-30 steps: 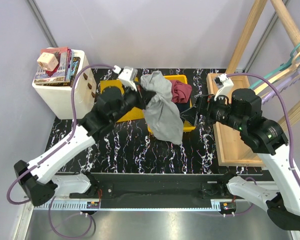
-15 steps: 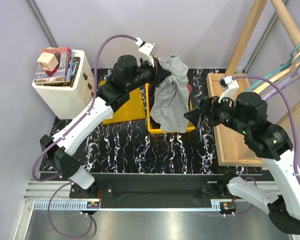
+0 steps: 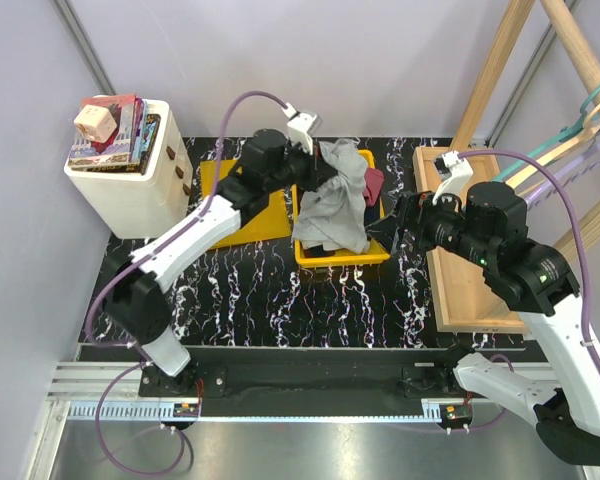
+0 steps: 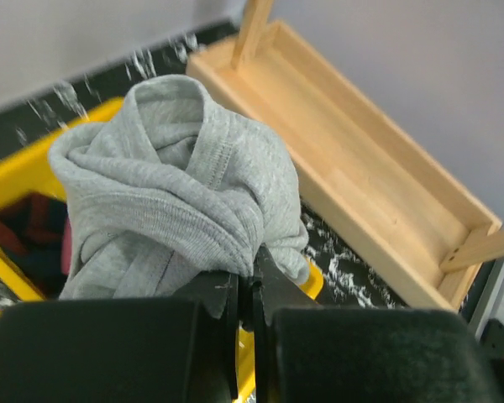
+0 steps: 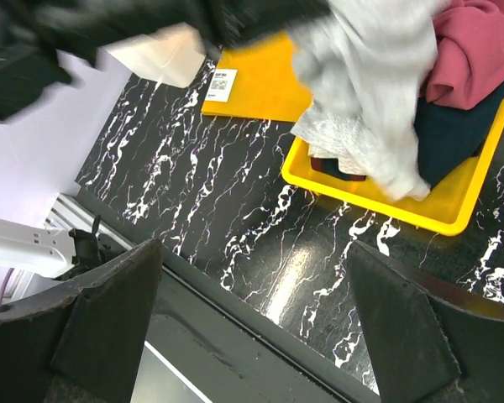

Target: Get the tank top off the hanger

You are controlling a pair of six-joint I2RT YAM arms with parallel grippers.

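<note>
Yellow bin [image 3: 342, 262], wooden tray [image 3: 446, 296], white cabinet [image 3: 120, 198].

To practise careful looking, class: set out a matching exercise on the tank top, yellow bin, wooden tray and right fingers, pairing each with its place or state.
1 grey tank top
2 yellow bin
3 wooden tray
4 right fingers

A spread wide, empty
B holds red and dark clothes
C pinched in the left fingers
D along the table's right side

Pairs: 1-C, 2-B, 3-D, 4-A
</note>
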